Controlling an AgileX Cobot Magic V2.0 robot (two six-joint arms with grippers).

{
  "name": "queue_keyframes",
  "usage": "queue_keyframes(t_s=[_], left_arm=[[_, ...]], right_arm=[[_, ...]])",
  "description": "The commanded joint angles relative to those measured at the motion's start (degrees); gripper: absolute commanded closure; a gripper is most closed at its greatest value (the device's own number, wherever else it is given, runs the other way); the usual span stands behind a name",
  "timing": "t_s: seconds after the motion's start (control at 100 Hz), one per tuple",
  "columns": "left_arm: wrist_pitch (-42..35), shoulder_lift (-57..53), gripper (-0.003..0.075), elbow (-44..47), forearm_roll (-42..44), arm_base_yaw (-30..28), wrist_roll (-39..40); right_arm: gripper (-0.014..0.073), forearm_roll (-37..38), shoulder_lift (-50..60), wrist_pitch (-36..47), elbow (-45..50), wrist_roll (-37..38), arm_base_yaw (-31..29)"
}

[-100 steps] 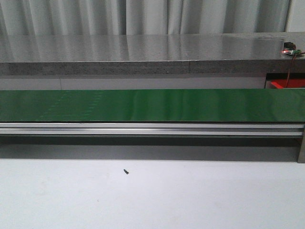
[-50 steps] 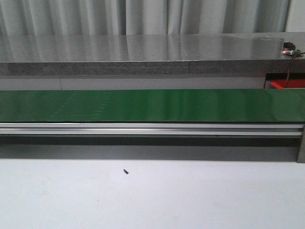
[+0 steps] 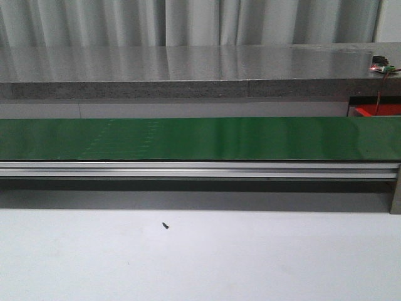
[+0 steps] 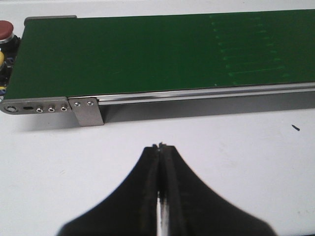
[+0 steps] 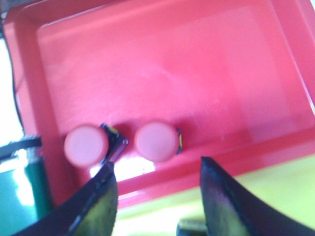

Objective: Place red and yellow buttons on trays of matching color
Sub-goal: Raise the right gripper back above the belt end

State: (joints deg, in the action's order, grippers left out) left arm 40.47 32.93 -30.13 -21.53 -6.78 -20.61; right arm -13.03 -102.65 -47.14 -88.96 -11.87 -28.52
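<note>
In the right wrist view, two red buttons (image 5: 86, 144) (image 5: 155, 141) lie side by side in the red tray (image 5: 197, 73), near its rim. My right gripper (image 5: 156, 166) is open and empty, above that rim, with the yellow tray (image 5: 275, 187) beside it. In the left wrist view, my left gripper (image 4: 161, 146) is shut and empty over the white table, in front of the green conveyor belt (image 4: 147, 54). Another red button (image 4: 6, 28) sits just beyond the belt's end, with a bit of yellow (image 4: 1, 58) beside it. Neither gripper shows in the front view.
The conveyor belt (image 3: 200, 138) runs across the front view on a metal frame (image 3: 200, 169), with a grey counter (image 3: 188, 69) behind. A corner of the red tray (image 3: 376, 111) shows at far right. A small black speck (image 3: 165, 225) lies on the white table.
The faint pattern on the green belt has shifted to the right in the front view. Nothing else there has moved.
</note>
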Motion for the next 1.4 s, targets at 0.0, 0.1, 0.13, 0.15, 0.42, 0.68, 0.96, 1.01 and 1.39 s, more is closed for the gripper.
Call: queue_keyframes(t_s=[0.0,0.1,0.13,0.15,0.42,0.68,0.96,1.01,1.39], left_arm=[[-3.9,0.2,0.0740,-1.5,-1.4,0.4,0.0],[-3.9,0.2,0.0740,-1.5,-1.4,0.4,0.0],[-3.9,0.2,0.0740,-1.5,-1.4,0.4,0.0],[-3.9,0.2,0.0740,-1.5,-1.4,0.4,0.0],[-3.9,0.2,0.0740,-1.5,-1.4,0.4,0.0],[-3.9,0.2,0.0740,-1.5,-1.4,0.4,0.0],[-3.9,0.2,0.0740,-1.5,-1.4,0.4,0.0],[-3.9,0.2,0.0740,-1.5,-1.4,0.4,0.0],[-3.9,0.2,0.0740,-1.5,-1.4,0.4,0.0]], right_arm=[[0.0280,-0.4,6.2,4.6,2.9,-0.5,0.5],[0.0438,-0.2,11.0,8.1,8.2,-0.7,2.2],[0.0483,0.0,12.3,9.3,9.8,-0.7,2.8],[0.0517,0.0,13.4,10.2,11.0,-0.8,3.3],[0.0717,0.1,25.4,20.6,23.8,-1.7,10.1],[0.0717,0.2,31.5,22.3,28.6,-1.7,18.5],[0.0717,0.0,37.9,25.7,36.4,-1.7,24.2],[0.0717,-0.2,39.7,26.5,38.1,-1.7,24.9],[0.0717,-0.3,55.5,30.5,50.2,-1.7,29.2]])
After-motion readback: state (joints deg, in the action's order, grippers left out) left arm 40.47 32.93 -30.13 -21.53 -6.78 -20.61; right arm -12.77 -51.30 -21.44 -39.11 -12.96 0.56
